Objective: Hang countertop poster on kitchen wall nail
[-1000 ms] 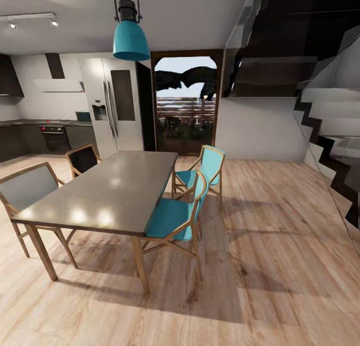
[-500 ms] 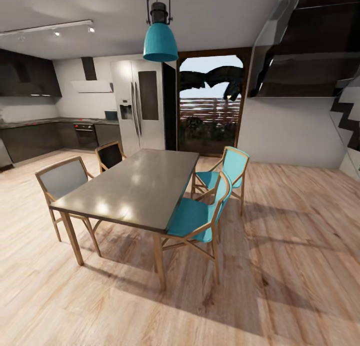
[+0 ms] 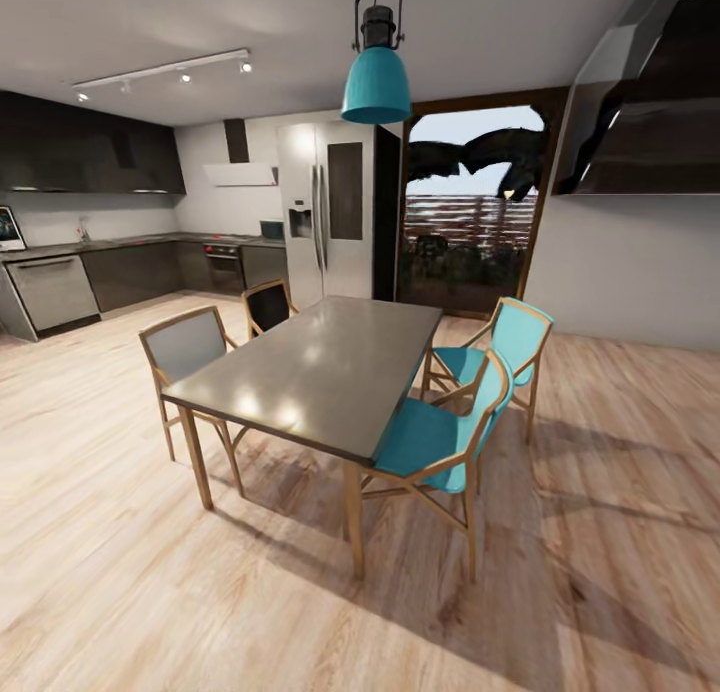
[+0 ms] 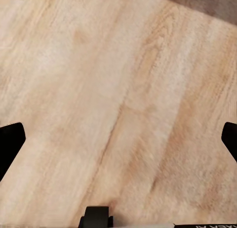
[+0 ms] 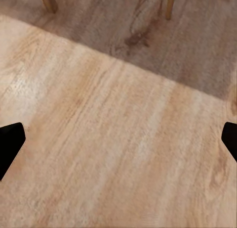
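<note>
Nearest, both wrist views look down on pale wooden floor (image 4: 118, 89): the left gripper (image 4: 118, 139) has its fingers (image 4: 10, 141) spread wide apart with nothing between them, and the right gripper (image 5: 118, 139) is released the same way, its fingers (image 5: 9, 141) at the frame edges above bare planks, with two wooden legs (image 5: 48, 0) beyond. In the head view a grey dining table (image 3: 320, 367) stands mid-room with teal chairs (image 3: 445, 437) on one side and a grey and a black chair on the other, under a teal pendant lamp (image 3: 376, 84). Farther back are the fridge (image 3: 330, 212) and oven (image 3: 224, 267). Along the far left wall runs the kitchen worktop (image 3: 60, 250), where the poster (image 3: 9, 228) stands upright against the wall.
</note>
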